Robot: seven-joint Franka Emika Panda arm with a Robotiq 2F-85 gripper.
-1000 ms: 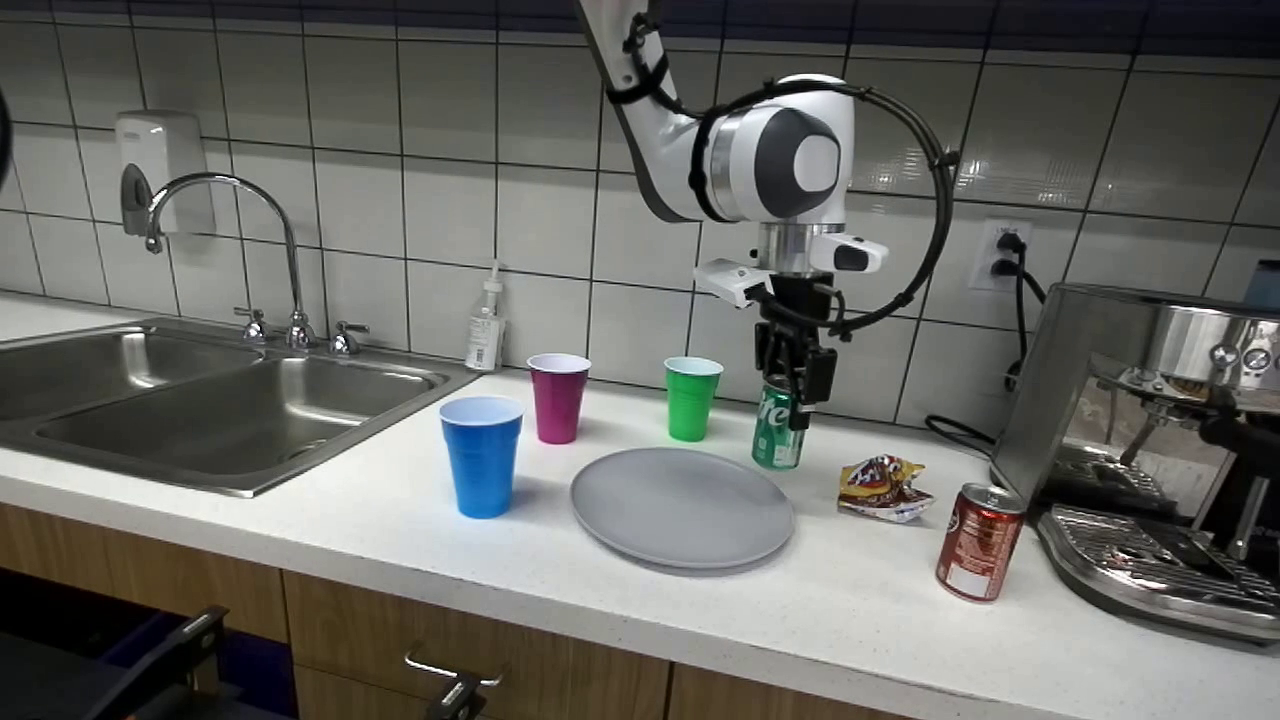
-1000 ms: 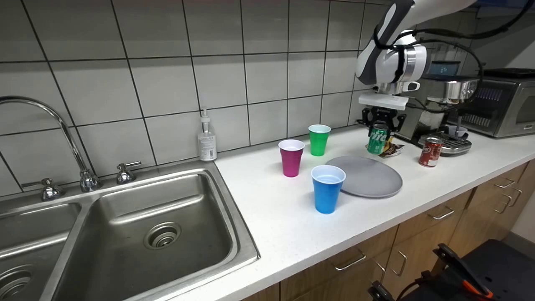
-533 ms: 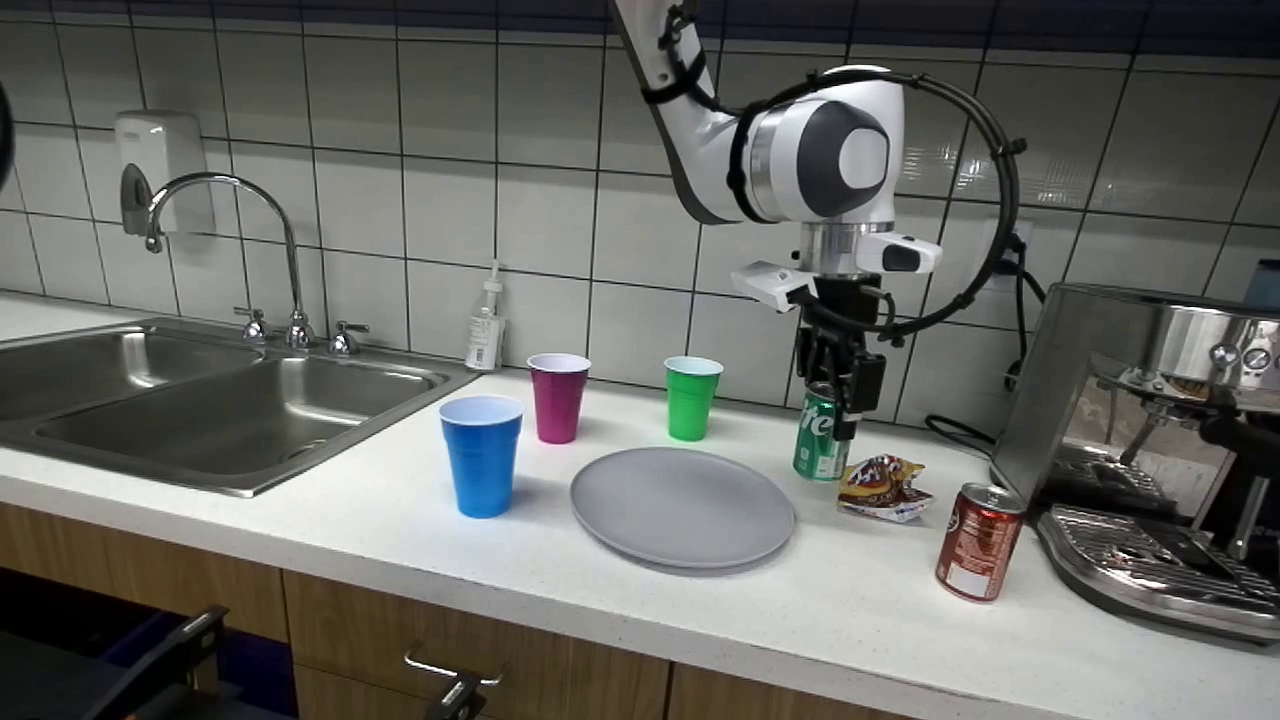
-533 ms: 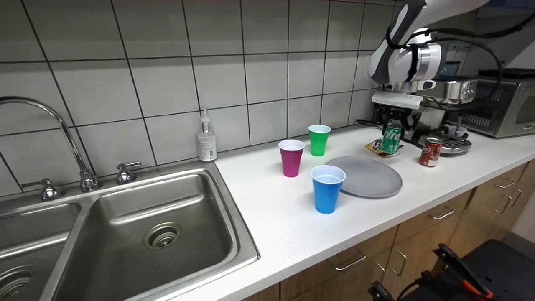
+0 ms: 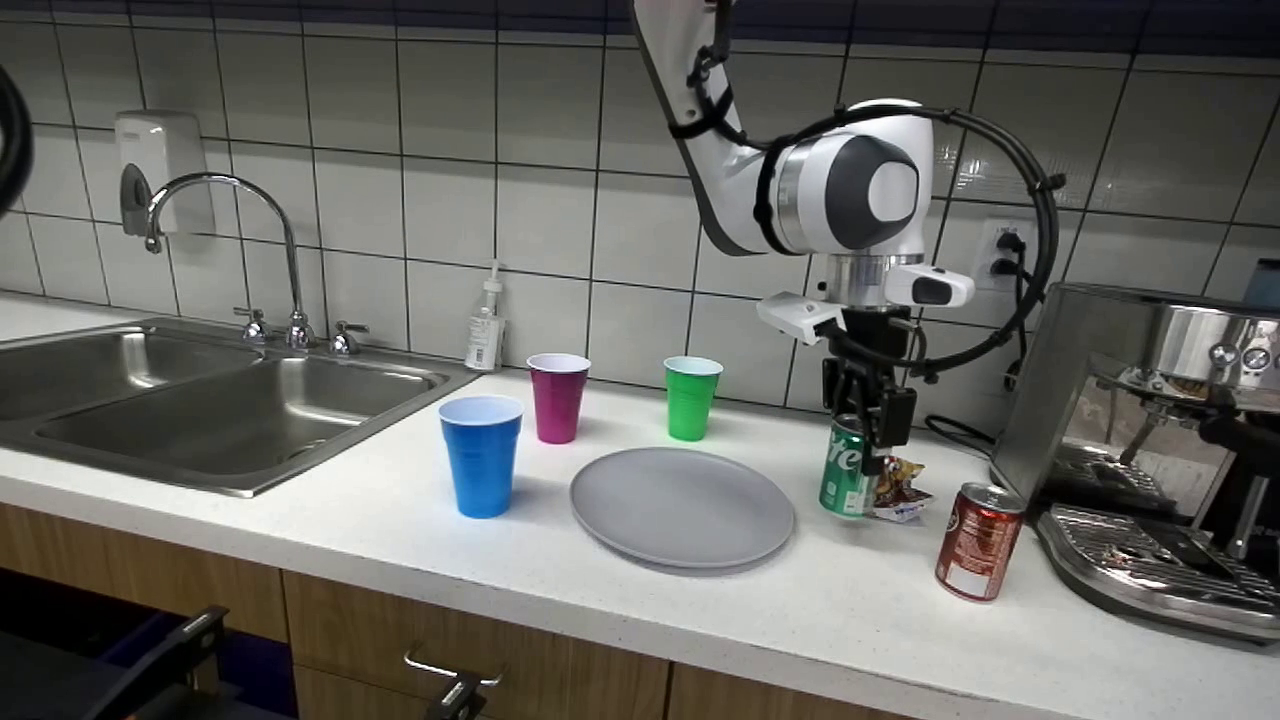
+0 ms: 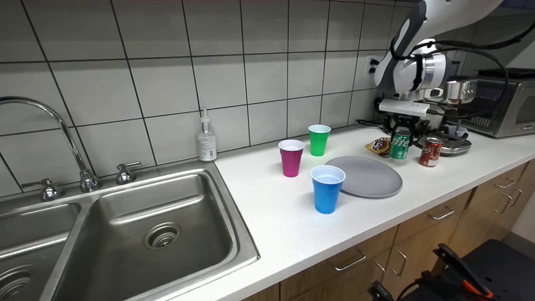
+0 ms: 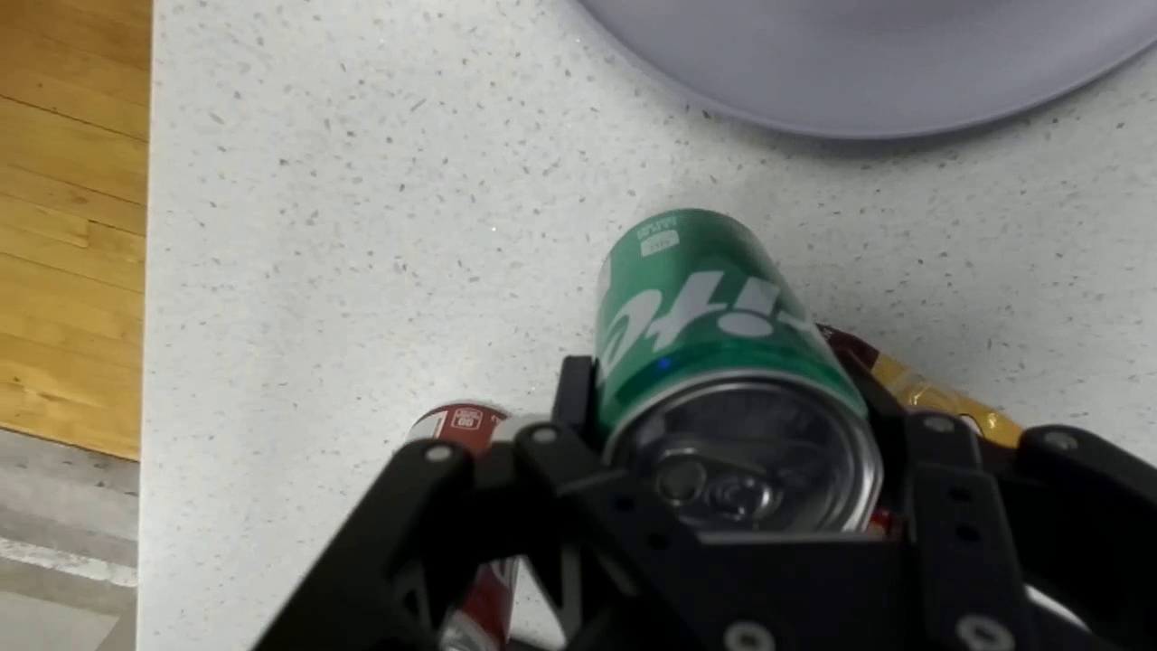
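My gripper is shut on a green Sprite can, which it holds upright by its upper part. In the wrist view the can sits between the two fingers. I cannot tell whether its base touches the counter. A brown and yellow snack bag lies right beside the can, partly hidden by it and the gripper. A red can stands nearer the counter's front edge. It also shows behind the gripper in the wrist view. A grey plate lies to the other side of the green can.
A blue cup, a magenta cup and a green cup stand around the plate. A coffee machine stands past the red can. A double sink and a soap bottle are at the far end.
The gripper has carried the green can away from the cups towards the coffee machine and the counter's front, and lower. The can now stands beside the snack bag. Other objects have not moved.
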